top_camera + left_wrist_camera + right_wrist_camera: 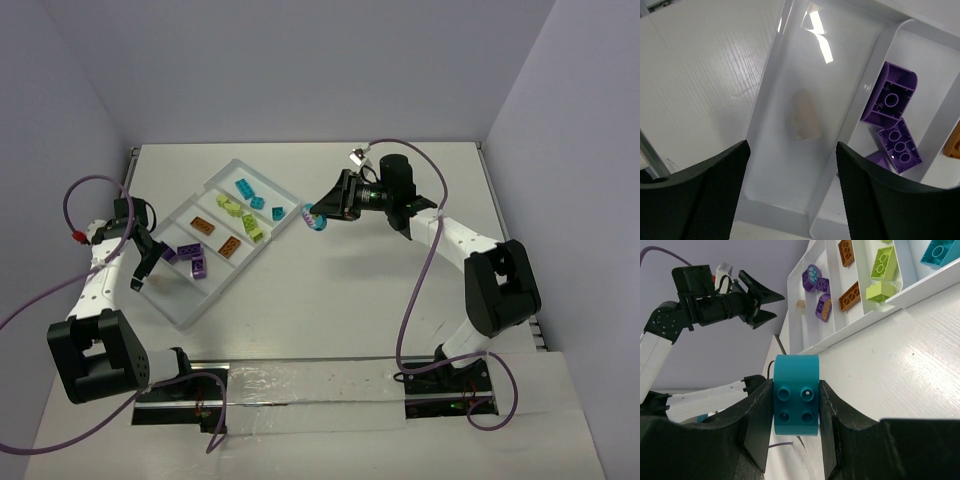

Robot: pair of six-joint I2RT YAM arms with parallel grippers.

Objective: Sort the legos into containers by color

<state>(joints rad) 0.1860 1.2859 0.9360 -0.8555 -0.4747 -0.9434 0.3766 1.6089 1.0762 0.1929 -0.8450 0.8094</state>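
Observation:
The white tray (188,298) lies left of centre. Its compartments hold teal bricks (258,201), lime green bricks (250,226), orange-brown bricks (204,226) and purple bricks (199,265). My right gripper (315,216) is shut on a teal brick (796,392) with a rounded end, held above the table just off the tray's right corner. My left gripper (146,270) is open and empty, hovering over the tray's end compartment (790,75). In the left wrist view, purple bricks (891,100) lie in the compartment next to it.
The tray also shows in the right wrist view (920,287), with purple (815,277), orange-brown (850,295) and green (883,262) bricks in it. The left arm (715,305) shows beyond it. Grey walls close in the table on three sides.

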